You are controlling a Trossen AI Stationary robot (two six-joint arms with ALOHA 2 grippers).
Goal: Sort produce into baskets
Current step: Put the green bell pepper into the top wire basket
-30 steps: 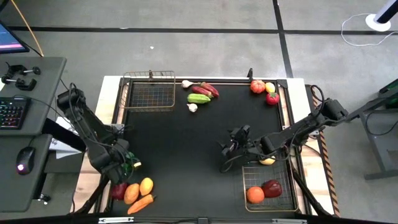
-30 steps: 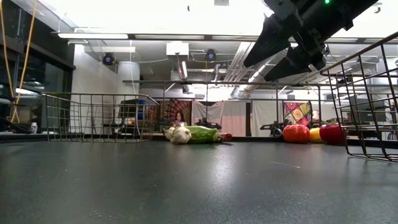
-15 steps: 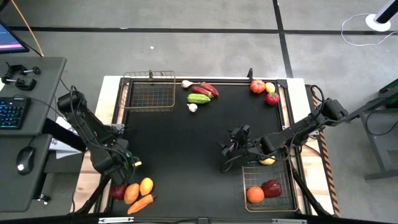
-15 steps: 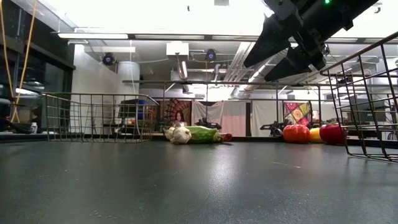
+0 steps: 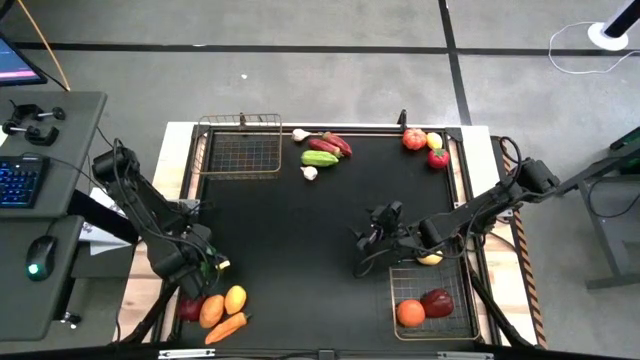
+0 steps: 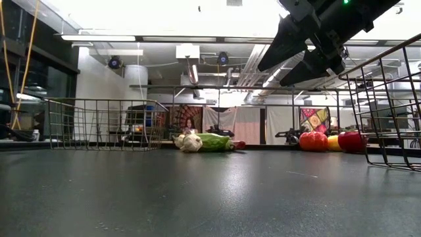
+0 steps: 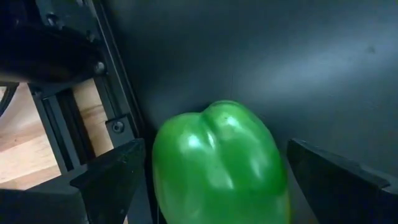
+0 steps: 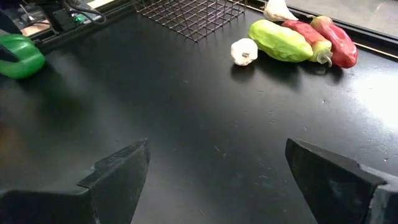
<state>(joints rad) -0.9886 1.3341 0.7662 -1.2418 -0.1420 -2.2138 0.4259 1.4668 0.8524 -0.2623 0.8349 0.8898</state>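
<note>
The left claw [image 7: 211, 180] brackets a green pepper [image 7: 217, 165] near the black desk's [image 5: 290, 230] edge, apparently not yet clenched. The right claw [image 8: 211, 171] hangs released beside the silvery basket [image 5: 432, 300], a bright ceiling-lit room behind.

The green pepper [image 7: 217, 165] runs off the edge of the left wrist view, so its lower part can't be seen, and from above the left gripper [image 5: 196, 268] covers nearly all of it. Just outside the silvery basket [image 5: 432, 303], a yellow piece [image 5: 430, 258] sits half hidden under the right arm [image 5: 470, 215], too small to name.
</note>
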